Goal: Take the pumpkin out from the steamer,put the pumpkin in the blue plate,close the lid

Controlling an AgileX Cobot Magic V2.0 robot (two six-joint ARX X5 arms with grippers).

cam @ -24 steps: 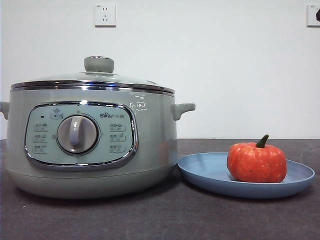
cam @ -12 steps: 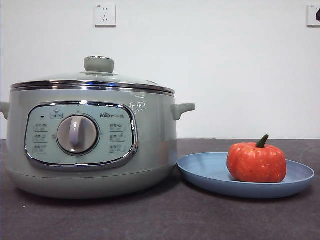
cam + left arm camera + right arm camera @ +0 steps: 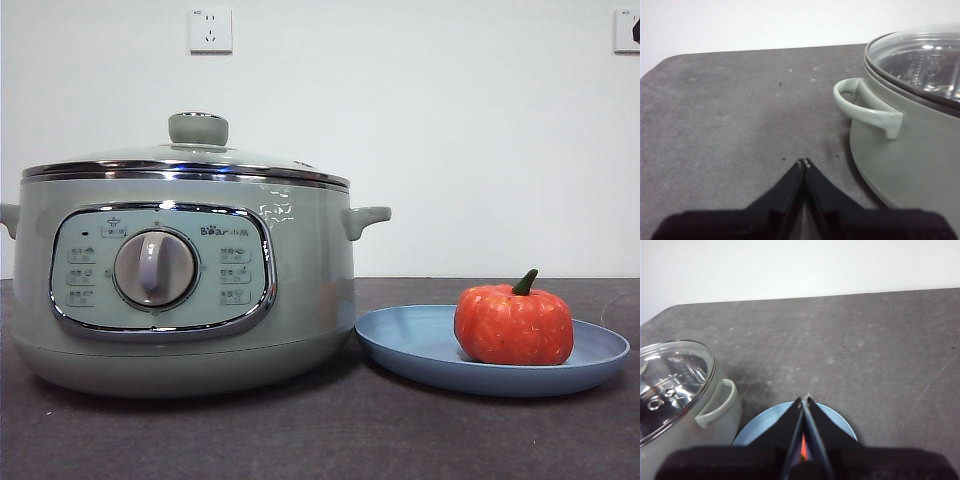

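Note:
The sage-green steamer (image 3: pixel 180 280) stands at the left of the table with the glass lid (image 3: pixel 190 158) resting shut on its rim. The orange pumpkin (image 3: pixel 514 325) sits in the blue plate (image 3: pixel 420 345) to the steamer's right. My left gripper (image 3: pixel 803 163) is shut and empty, held above the table beside the steamer (image 3: pixel 910 150) and its side handle. My right gripper (image 3: pixel 803 400) is shut and empty, high above the blue plate (image 3: pixel 837 422); only a sliver of the pumpkin (image 3: pixel 803 450) shows between its jaws. Neither gripper appears in the front view.
The dark grey table (image 3: pixel 320 440) runs back to a white wall with sockets (image 3: pixel 210 30). In the right wrist view the steamer (image 3: pixel 680 395) stands close beside the plate.

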